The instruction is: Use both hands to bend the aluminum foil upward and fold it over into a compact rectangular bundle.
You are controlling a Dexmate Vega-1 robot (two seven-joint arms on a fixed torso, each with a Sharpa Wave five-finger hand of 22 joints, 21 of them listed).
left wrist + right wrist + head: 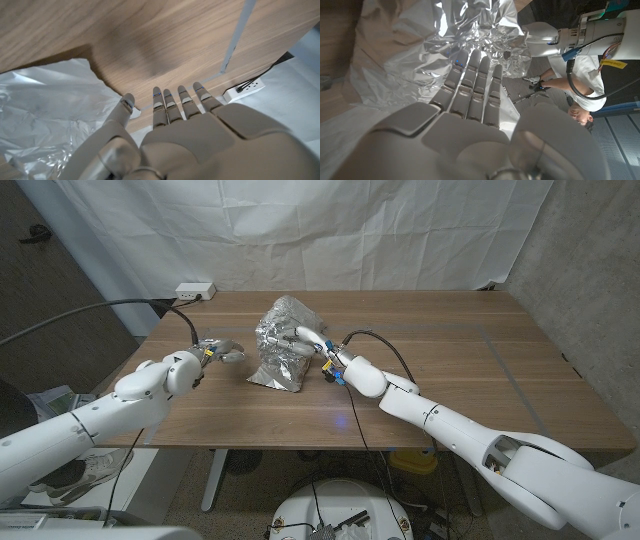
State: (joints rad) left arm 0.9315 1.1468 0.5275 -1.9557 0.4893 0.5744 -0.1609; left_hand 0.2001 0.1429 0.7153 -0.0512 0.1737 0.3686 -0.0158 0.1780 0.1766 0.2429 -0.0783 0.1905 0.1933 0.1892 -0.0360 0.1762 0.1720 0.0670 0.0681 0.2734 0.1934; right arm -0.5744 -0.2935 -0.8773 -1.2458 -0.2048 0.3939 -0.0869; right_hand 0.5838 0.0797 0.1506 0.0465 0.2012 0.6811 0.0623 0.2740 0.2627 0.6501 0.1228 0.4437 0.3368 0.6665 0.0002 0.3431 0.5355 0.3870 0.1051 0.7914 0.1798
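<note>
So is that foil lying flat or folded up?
Partly folded: the aluminum foil stands crumpled upward off the table, right hand against it, not yet a neat bundle.

I count one crumpled sheet of aluminum foil [283, 343] on one wooden surface [450, 380], one white power strip [195, 290], and one person [580, 107].

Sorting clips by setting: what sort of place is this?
Likely a robot lab or test room: a white backdrop sheet hangs behind the wooden table, a power strip lies at its back edge, and cables trail underneath.
</note>
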